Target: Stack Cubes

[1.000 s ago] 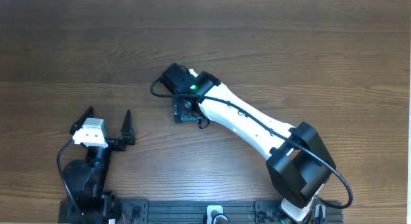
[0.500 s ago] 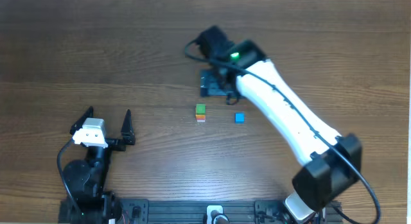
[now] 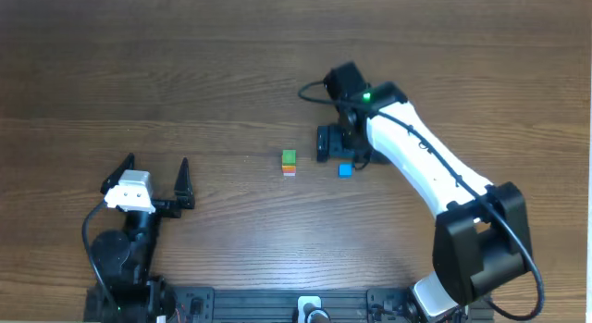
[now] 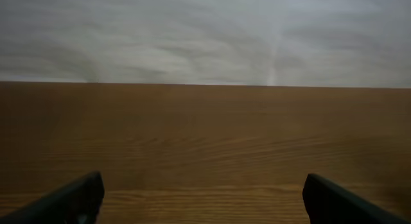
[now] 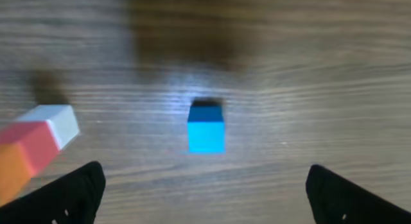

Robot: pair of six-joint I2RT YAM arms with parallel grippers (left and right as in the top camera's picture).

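A small stack of cubes (image 3: 289,162), green on top, stands mid-table; the right wrist view shows its side (image 5: 35,147) with orange, red and white layers. A single blue cube (image 3: 345,170) lies on the wood to its right, seen as the blue cube (image 5: 206,133) directly between and ahead of my right fingers. My right gripper (image 3: 339,145) hangs open above the blue cube, its fingertips wide apart with nothing held. My left gripper (image 3: 154,172) rests open near the front left, far from the cubes.
The wooden table (image 3: 139,73) stretches bare around the cubes. The left wrist view looks across the table (image 4: 205,140) toward a plain wall.
My right arm has swung from the stack, leaving it uncovered, up and rightward, then down to hover over the blue cube. The left arm has not moved.
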